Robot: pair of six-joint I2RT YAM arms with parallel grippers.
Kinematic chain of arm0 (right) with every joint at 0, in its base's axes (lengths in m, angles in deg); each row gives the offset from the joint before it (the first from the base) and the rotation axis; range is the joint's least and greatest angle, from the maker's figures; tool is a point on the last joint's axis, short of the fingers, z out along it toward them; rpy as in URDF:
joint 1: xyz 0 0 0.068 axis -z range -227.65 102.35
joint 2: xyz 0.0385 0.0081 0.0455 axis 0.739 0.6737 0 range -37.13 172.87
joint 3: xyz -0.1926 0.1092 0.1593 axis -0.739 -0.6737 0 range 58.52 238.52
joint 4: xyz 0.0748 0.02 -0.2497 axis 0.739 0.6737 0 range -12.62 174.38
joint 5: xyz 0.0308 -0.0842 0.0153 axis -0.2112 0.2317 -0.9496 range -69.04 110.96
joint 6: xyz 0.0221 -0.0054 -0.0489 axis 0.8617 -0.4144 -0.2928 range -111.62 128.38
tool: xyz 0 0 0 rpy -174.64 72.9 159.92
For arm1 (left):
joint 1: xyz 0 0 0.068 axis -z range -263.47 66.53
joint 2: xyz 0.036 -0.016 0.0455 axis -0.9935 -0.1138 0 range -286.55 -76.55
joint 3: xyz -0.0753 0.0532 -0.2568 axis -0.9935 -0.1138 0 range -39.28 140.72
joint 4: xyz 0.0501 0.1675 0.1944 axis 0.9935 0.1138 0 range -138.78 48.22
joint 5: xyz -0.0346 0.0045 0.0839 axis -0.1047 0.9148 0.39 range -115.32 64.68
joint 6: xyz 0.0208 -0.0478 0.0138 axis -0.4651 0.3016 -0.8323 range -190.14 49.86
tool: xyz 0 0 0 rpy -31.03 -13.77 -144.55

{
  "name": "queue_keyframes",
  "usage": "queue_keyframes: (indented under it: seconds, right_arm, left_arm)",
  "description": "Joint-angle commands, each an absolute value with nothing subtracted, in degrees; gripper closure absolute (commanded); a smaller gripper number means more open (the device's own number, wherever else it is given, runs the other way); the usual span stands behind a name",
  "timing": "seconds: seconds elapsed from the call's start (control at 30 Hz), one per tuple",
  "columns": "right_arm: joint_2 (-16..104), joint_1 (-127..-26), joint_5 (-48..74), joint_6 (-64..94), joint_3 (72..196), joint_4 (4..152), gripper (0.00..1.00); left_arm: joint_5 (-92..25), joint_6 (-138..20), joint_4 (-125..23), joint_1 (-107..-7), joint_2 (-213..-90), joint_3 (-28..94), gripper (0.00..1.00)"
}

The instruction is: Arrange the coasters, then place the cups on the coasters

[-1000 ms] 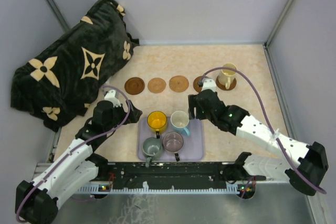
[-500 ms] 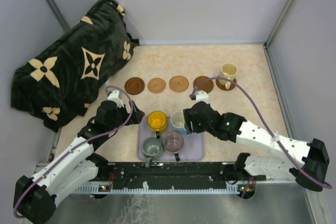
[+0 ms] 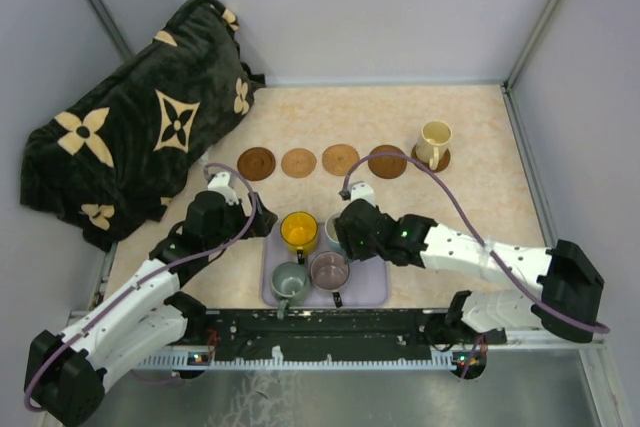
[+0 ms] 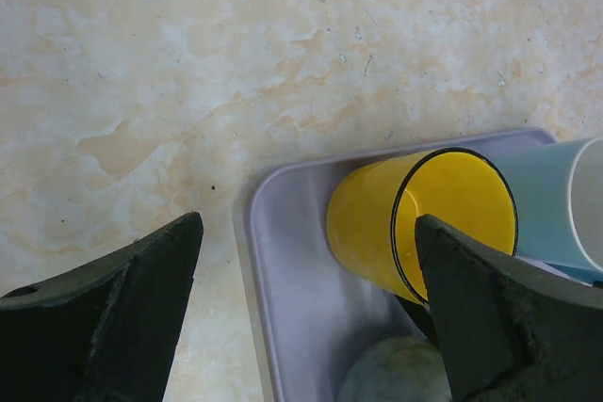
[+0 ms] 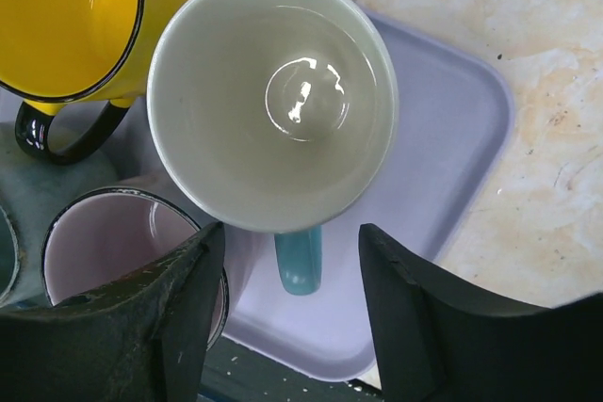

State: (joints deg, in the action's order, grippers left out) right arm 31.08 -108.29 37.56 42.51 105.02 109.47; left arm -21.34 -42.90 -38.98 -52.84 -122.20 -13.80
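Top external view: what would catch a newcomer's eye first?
The dark blanket with cream flowers, bunched at the far left. Then the row of coasters mid-table, only the rightmost bearing a cream cup, and the lavender tray of four cups near the arms, the right hand poised over the light blue cup.

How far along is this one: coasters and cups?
Done: five coasters lie in a row, the cream cup on the rightmost. In hand: the right tool, open, straddles the handle of the light blue cup on the tray. To do: the yellow cup, grey-green cup and mauve cup wait there.
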Motion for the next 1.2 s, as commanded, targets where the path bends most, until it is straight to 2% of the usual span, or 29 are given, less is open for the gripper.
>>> queue_keyframes:
  seconds: [0.0,0.37,0.47,0.6,0.77,1.17]
  right_arm:
    - [32.9,-108.9,37.0,42.7,104.7,106.3,0.43]
    - [37.0,-109.0,38.0,42.7,104.6,105.4,0.52]
    - [37.8,-109.0,38.2,42.9,104.6,105.5,0.57]
    - [38.3,-109.0,39.1,43.3,104.6,105.5,0.70]
    - [38.5,-109.0,40.6,44.0,105.3,106.5,1.00]
    - [36.7,-109.4,50.1,43.2,110.5,107.8,1.00]
  left_arm:
    - [-20.9,-42.1,-41.2,-52.3,-122.2,-13.4,0.00]
    - [-20.9,-41.8,-41.7,-52.3,-122.1,-13.9,0.00]
    - [-20.9,-41.7,-41.6,-52.2,-122.2,-13.9,0.00]
    - [-20.8,-41.7,-41.7,-52.1,-122.1,-14.0,0.00]
    - [-20.7,-41.7,-41.8,-52.1,-122.1,-14.1,0.00]
    - [-20.2,-42.1,-41.9,-52.0,-122.2,-13.5,0.00]
